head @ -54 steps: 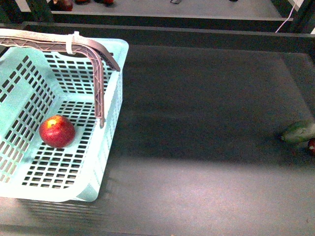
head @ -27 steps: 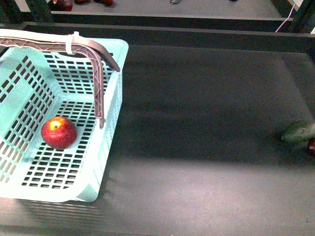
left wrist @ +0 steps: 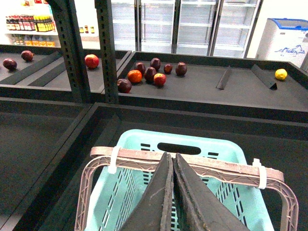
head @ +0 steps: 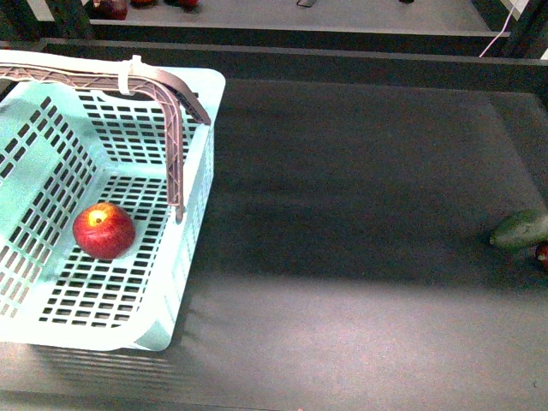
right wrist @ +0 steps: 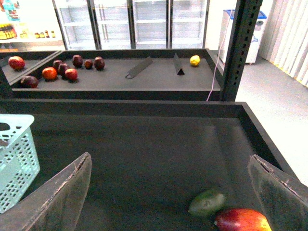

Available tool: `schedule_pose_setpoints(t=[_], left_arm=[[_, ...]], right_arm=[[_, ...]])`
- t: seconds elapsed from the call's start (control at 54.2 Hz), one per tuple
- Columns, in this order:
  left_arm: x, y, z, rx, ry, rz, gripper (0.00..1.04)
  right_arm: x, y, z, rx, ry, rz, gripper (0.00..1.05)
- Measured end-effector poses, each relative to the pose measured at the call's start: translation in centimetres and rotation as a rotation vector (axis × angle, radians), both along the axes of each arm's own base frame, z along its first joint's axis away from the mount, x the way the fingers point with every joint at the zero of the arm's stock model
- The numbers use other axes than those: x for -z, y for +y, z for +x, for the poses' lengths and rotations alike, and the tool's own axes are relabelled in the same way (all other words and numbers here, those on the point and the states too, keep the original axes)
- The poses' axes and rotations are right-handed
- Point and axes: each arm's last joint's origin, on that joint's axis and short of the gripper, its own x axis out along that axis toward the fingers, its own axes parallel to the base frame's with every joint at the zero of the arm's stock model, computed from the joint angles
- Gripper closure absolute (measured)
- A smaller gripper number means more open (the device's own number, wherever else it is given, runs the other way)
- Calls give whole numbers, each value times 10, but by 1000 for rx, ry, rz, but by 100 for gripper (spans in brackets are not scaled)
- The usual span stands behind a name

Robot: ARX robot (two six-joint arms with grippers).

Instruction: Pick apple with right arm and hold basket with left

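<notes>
Over basket [left wrist: 144, 202], closed left end effector [left wrist: 172, 159]

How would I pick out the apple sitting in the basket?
Find the big pale turquoise basket at the table's left. On its slotted floor, below the grey-brown handle, lies one round red apple with a yellow patch on top, the only fruit inside.

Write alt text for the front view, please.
A red apple lies inside a pale turquoise basket at the left of a dark shelf. A green fruit sits at the far right edge. No arm is visible.
</notes>
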Motion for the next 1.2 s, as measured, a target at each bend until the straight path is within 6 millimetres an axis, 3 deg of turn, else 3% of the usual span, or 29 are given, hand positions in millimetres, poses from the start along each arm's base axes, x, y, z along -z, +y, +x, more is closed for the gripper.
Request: schedule_pose_setpoints(t=[0.535,1.2], left_arm=[[22,0,-40,0,1,5,102],[15,0,-65,0,-22,7,102]], right_arm=[[0,0,0,0,0,0,9],[0,0,0,0,0,0,9]])
